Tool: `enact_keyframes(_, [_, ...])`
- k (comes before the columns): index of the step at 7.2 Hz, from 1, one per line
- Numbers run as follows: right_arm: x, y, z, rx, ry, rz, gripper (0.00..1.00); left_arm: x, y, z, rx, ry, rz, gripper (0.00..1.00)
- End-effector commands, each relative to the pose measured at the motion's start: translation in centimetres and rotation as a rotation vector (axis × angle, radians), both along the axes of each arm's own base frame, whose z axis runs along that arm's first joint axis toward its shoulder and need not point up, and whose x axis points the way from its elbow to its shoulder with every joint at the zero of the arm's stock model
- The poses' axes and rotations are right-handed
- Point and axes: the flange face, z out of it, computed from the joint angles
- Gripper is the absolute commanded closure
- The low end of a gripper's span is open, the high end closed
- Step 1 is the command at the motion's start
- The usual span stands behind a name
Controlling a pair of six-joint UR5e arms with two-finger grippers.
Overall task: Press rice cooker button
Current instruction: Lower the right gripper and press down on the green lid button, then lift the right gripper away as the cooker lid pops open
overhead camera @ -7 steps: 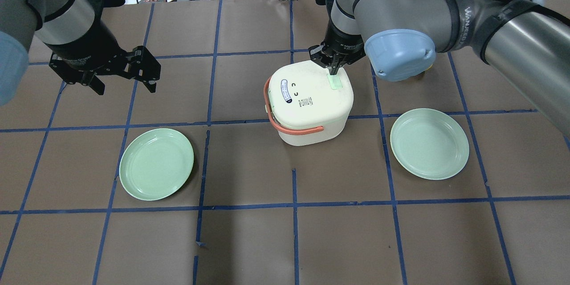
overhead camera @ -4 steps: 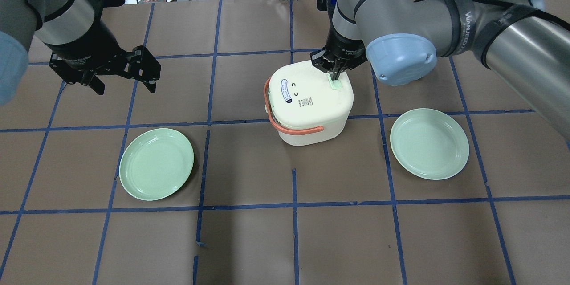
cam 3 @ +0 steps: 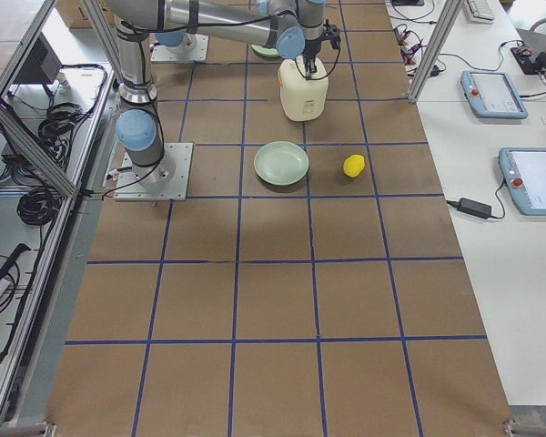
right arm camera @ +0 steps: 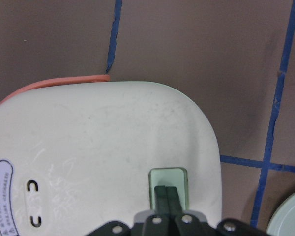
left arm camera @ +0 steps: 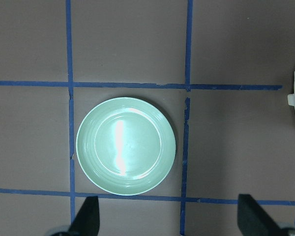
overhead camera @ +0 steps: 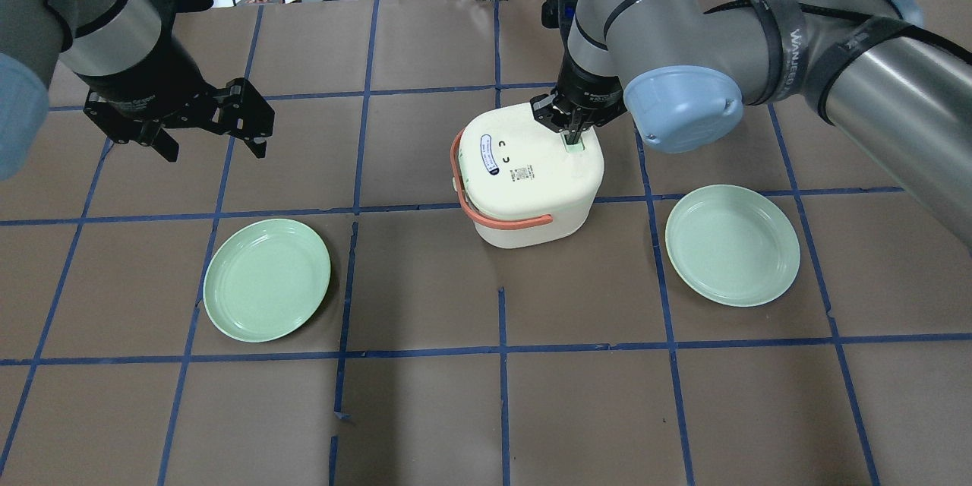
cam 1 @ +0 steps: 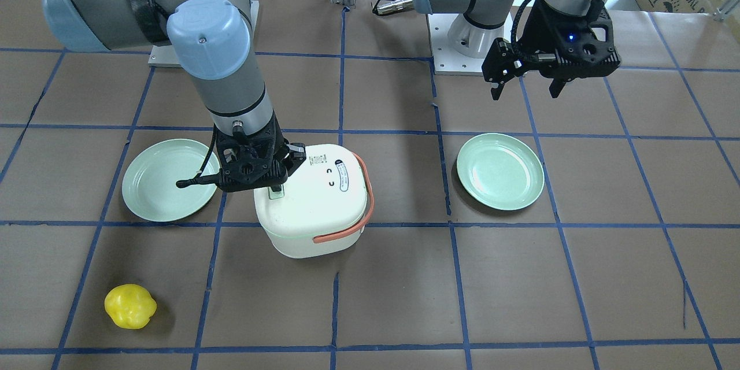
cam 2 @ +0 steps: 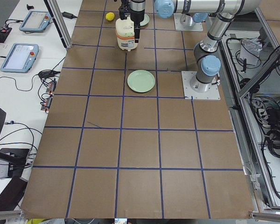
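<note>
The white rice cooker (overhead camera: 524, 182) with a salmon-orange handle stands mid-table, lid closed; it also shows in the front view (cam 1: 315, 208) and the right wrist view (right arm camera: 103, 147). Its mint-green button (right arm camera: 168, 184) sits near the lid's edge. My right gripper (overhead camera: 571, 138) is shut, and its joined fingertips (right arm camera: 165, 192) rest on the button, pointing straight down. My left gripper (overhead camera: 211, 146) is open and empty, hovering well to the cooker's left above a green plate (left arm camera: 126, 146).
Two mint-green plates lie on the brown table, one left of the cooker (overhead camera: 266, 279) and one right of it (overhead camera: 732, 244). A yellow bumpy object (cam 1: 130, 306) lies just beyond the right plate. Cables and panels sit beyond the table's far edge.
My right gripper has come down onto the lid's green button, covering more of it. The left arm and the cooker have not moved.
</note>
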Motion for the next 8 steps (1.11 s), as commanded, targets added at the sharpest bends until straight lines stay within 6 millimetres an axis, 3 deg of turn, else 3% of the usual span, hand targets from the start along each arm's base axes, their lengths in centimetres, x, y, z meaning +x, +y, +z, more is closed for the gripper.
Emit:
enact_keyframes(1, [-0.1,0.0,-0.6,0.008,0.002,-0.002,0.94,0.0,0.0,0.0,0.0,0.0,0.0,0.0])
enact_keyframes(4, [-0.4,-0.1,2.4,-0.016,0.0,-0.006,0.91,0.0,0.0,0.0,0.0,0.0,0.0,0.0])
enact_keyframes(5, [-0.5,0.2,3.9,-0.025,0.004,-0.009,0.73,0.0,0.0,0.0,0.0,0.0,0.0,0.0])
enact_keyframes(6, [-0.6,0.5,4.8,-0.019,0.01,-0.005,0.43,0.0,0.0,0.0,0.0,0.0,0.0,0.0])
enact_keyframes(7, [-0.6,0.6,6.2,-0.016,0.013,-0.003,0.01,0.0,0.0,0.0,0.0,0.0,0.0,0.0])
enact_keyframes(8, [-0.9,0.4,8.0,-0.001,0.015,-0.011,0.0,0.0,0.0,0.0,0.0,0.0,0.0,0.0])
